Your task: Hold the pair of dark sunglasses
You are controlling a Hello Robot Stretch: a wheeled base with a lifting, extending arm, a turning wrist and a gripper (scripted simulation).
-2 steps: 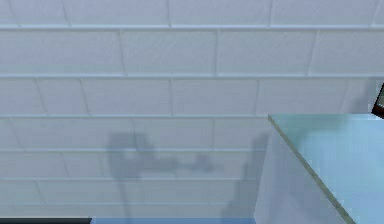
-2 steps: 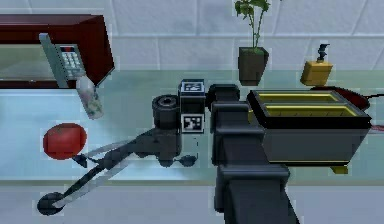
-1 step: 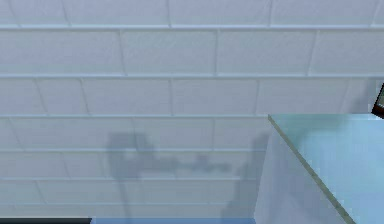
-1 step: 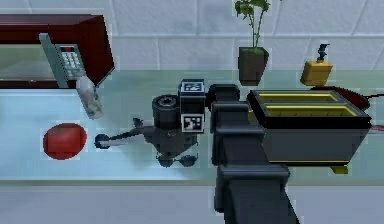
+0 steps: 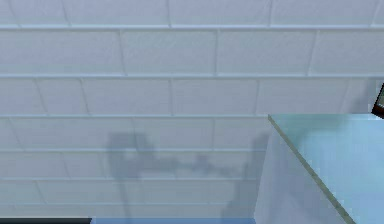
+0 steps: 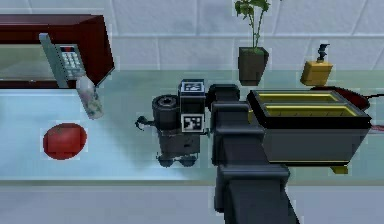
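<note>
Pale, smooth: the blue-green countertop (image 6: 120, 165) in the arm side view. A dark square-bar arm (image 6: 245, 170) rises from bottom centre, with the gripper (image 6: 160, 128) mid-frame. Jaws: cannot tell their state, nor whether anything is held. — Ana

And the pair of dark sunglasses? — Ben

Cannot place them. Black shapes crowd the gripper's far end, dark on dark. The glasses may be among them. — Ana

Hazards? — Ben

Judgement only. The black box-shaped toaster with yellow rim (image 6: 305, 125) sits just beside the arm, right of centre, and a swing that way could knock it. A small pale bottle (image 6: 90, 98) and a flat round red thing (image 6: 63, 140) lie left of the gripper, so overreach could tip the bottle. Worst case: lifting on a misjudged grip, and the glasses slide off across the smooth top. — Ana
</note>
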